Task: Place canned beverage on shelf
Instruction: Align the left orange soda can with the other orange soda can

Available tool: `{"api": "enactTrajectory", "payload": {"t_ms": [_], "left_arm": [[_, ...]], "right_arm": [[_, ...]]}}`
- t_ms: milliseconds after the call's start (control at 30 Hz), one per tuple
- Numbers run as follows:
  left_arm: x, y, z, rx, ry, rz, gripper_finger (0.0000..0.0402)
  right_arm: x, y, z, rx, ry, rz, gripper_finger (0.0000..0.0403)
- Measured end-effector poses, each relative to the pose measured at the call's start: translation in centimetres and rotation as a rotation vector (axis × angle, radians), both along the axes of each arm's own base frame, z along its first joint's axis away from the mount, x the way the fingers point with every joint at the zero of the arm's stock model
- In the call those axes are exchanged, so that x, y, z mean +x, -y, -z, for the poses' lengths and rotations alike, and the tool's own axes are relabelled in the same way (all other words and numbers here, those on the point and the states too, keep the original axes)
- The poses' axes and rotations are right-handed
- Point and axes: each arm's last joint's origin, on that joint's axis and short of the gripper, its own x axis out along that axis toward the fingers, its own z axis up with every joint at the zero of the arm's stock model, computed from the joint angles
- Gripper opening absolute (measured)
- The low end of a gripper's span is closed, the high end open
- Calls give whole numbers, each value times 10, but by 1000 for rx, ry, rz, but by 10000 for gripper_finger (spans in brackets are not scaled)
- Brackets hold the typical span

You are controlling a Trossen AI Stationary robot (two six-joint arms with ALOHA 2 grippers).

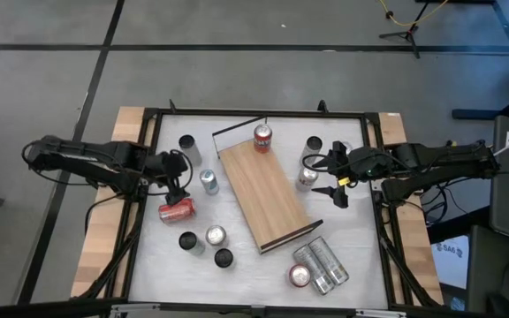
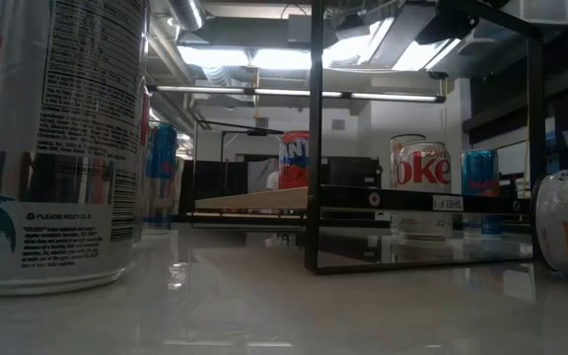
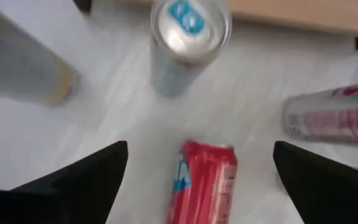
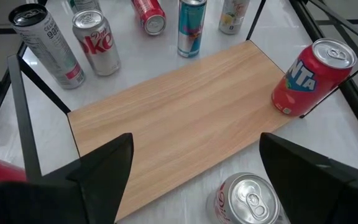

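The shelf point(image 1: 263, 190) is a long wooden board lying slantwise at the table's middle, with a black rail at its far end. A red can point(image 1: 262, 139) stands upright on that end point(image 4: 312, 78). Another red can point(image 1: 177, 210) lies on its side on the white table left of the shelf. My left gripper point(image 1: 179, 193) hangs open above it, and in the left wrist view its fingers stand either side of the lying can point(image 3: 202, 180) without touching it. My right gripper point(image 1: 330, 179) waits open at the shelf's right side point(image 4: 196, 140), holding nothing.
A slim blue can point(image 3: 188, 37) stands between the lying red can and the shelf. A silver can point(image 1: 307, 177) stands by my right gripper. More cans stand at the near left point(image 1: 215, 237) and far left point(image 1: 186, 146), and several lie at the near right point(image 1: 318, 263).
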Motion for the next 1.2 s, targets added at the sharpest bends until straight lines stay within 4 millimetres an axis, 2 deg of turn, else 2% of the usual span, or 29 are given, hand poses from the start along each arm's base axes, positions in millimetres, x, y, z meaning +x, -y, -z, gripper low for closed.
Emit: {"api": "enactTrajectory", "payload": {"t_ms": [533, 733, 1200], "left_arm": [[-1, 13, 61, -43, -36, 14, 396], [-5, 20, 80, -121, -54, 62, 396], [-16, 26, 108, -133, -107, 72, 396]], "right_arm": [[0, 0, 0, 0, 0, 0, 342], [0, 0, 0, 0, 0, 0, 342], [0, 0, 0, 0, 0, 0, 342]]}}
